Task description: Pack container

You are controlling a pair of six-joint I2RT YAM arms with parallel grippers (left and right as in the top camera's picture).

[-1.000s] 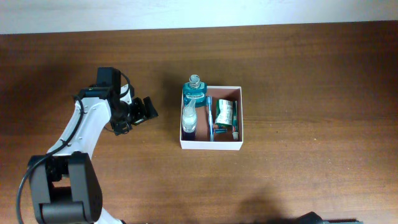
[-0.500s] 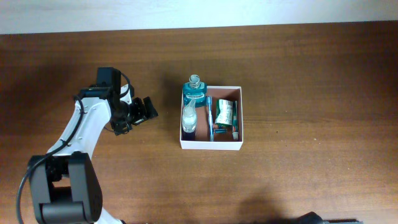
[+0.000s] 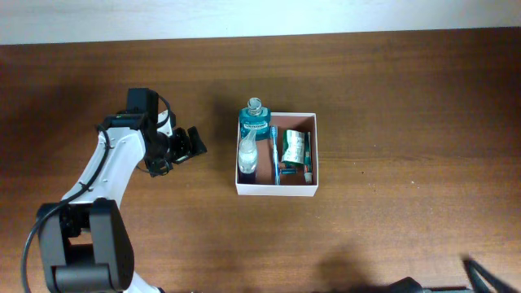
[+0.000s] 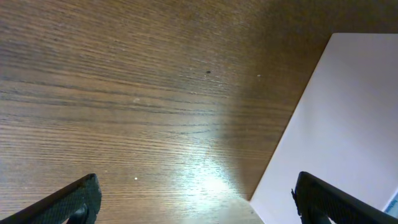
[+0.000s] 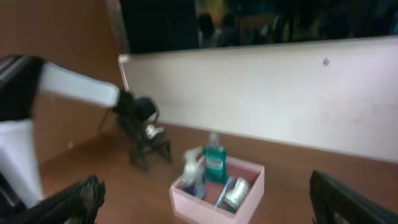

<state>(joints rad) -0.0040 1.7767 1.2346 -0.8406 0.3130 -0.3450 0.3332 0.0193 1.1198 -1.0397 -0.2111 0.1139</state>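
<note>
The container [image 3: 277, 189] sits mid-table, nearer the far edge, with toiletries [image 3: 295, 149] laid side by side to fit. The left gripper [image 3: 191, 146] hangs spread wide and empty beside it. The right gripper [image 5: 208, 211], also spread, is held clear.

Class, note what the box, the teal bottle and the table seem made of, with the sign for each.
The box: likely cardboard, matte white walls, reddish-brown inside. The teal bottle: probably clear plastic, tinted liquid showing through. The table: wood or veneer, visible grain, slight sheen.

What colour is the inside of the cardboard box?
Reddish-brown inside the container; its outer walls are white. Overhead view shows it best.
</note>
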